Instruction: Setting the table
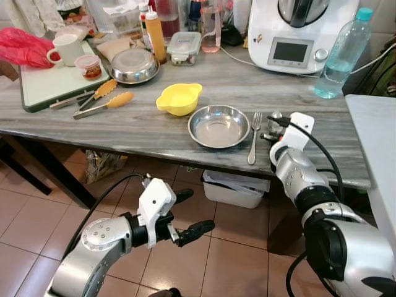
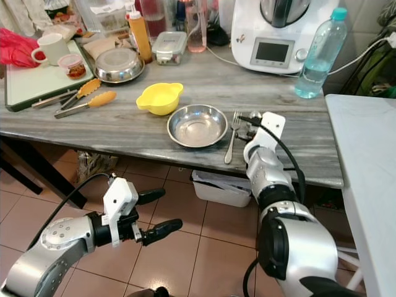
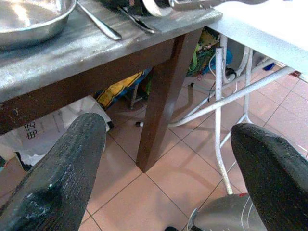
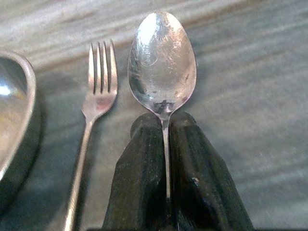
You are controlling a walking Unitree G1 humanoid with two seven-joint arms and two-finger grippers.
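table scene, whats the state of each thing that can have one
spoon: clamped by its handle in the right hand, bowl up
fork: flat on the table, between spoon and steel plate
steel plate: upright, empty
yellow bowl: upright, empty
water bottle: upright, capped
left hand: open, empty, in front of the table edge

A long table [image 1: 154, 133] with a grey, streaked wood-grain top stands on dark brown legs [image 3: 161, 96]. Under it the floor [image 1: 37, 229] is laid with reddish-brown square tiles with dark joints. To the robot's right, just beside the table's end, sits a white tabletop [image 2: 365, 154] on thin white metal legs [image 3: 219, 101]. A white plastic bin [image 1: 238, 189] rests on the floor beneath the table. Daylight falls evenly across the room.
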